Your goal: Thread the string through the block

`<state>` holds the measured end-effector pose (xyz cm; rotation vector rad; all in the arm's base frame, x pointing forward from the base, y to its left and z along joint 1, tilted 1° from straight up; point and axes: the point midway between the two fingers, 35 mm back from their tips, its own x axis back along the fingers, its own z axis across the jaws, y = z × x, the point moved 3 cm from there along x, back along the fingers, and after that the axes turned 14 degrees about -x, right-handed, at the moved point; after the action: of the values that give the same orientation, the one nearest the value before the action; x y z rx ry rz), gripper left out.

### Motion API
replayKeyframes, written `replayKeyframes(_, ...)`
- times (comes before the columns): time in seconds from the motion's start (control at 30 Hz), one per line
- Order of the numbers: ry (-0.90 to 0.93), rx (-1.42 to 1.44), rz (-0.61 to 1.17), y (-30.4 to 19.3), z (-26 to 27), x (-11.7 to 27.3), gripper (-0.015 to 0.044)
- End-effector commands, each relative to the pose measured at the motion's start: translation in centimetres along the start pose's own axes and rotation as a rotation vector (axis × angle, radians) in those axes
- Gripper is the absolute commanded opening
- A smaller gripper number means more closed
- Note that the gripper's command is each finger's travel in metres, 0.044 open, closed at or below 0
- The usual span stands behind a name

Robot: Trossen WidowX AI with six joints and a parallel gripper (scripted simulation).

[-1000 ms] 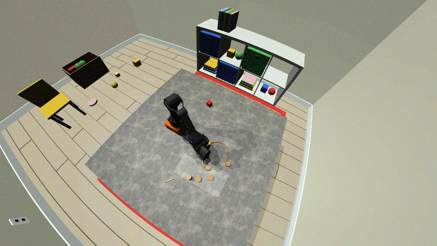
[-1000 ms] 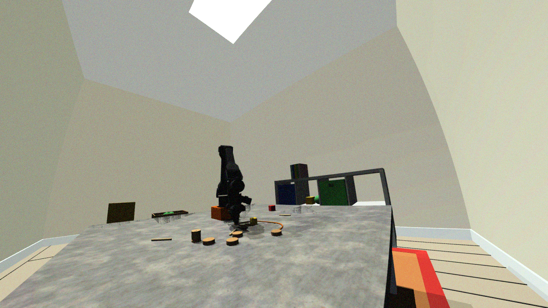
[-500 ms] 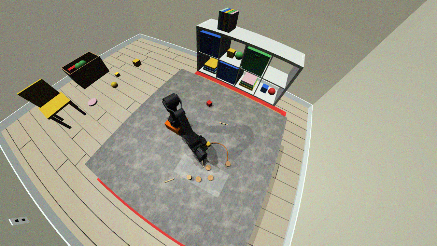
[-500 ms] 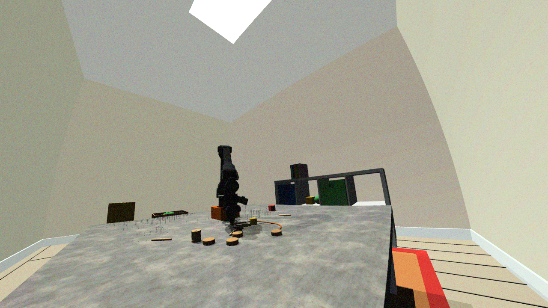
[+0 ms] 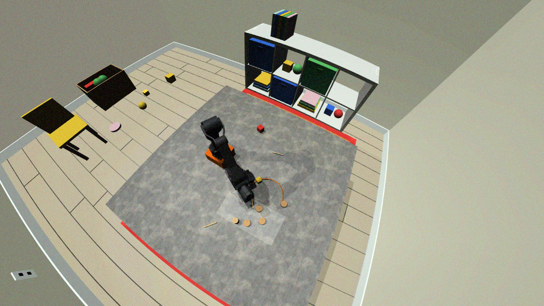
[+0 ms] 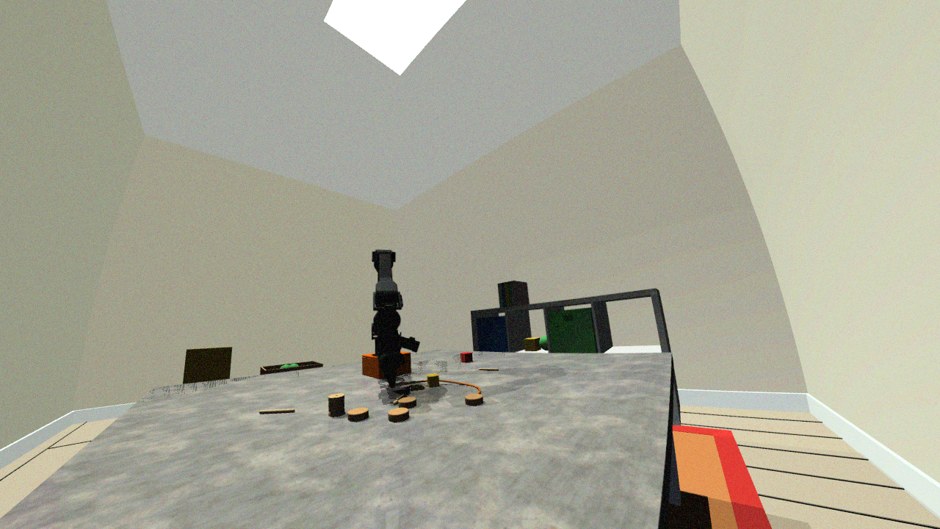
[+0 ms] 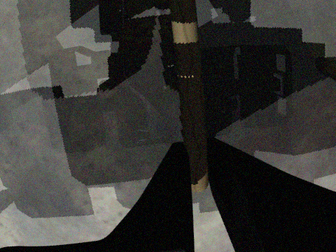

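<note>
My gripper (image 6: 392,384) (image 7: 193,150) is low over the table, shut on the wooden stick (image 7: 193,105), which runs up out of the wrist view between the fingertips. The arm hides the fingertips in the top view. The yellow block (image 5: 258,179) (image 6: 432,380) stands on the table beside the gripper, apart from it. The orange string (image 5: 281,186) (image 6: 468,383) curves from the round button (image 5: 283,203) (image 6: 474,399) to the block's right side. A short bit of string also shows on the block's left side, toward the gripper. The join of string and stick is hidden.
A loose stick (image 5: 253,203) (image 6: 397,399) and a wooden disc (image 5: 259,208) (image 6: 407,402) lie near the gripper. Beyond are two more discs, a short cylinder (image 5: 235,220) (image 6: 335,404) and another stick (image 5: 210,224) (image 6: 276,411). A third stick (image 5: 278,153) and a red cube (image 5: 260,128) lie toward the shelf.
</note>
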<state>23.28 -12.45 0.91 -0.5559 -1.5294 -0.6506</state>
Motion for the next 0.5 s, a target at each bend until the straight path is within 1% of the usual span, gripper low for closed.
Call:
replayKeyframes(0.0, -0.001, 0.001, -0.006, -0.3, -0.1, 0.0, 0.0000)
replayKeyframes(0.13, 0.000, 0.001, -0.006, -1.5, -0.4, -1.0, 0.0000)
replayKeyframes(0.3, 0.000, 0.001, -0.006, -1.5, -0.4, -1.1, 0.0000)
replayKeyframes(0.47, -0.002, -0.004, -0.002, -1.4, -0.5, -0.9, 0.0131)
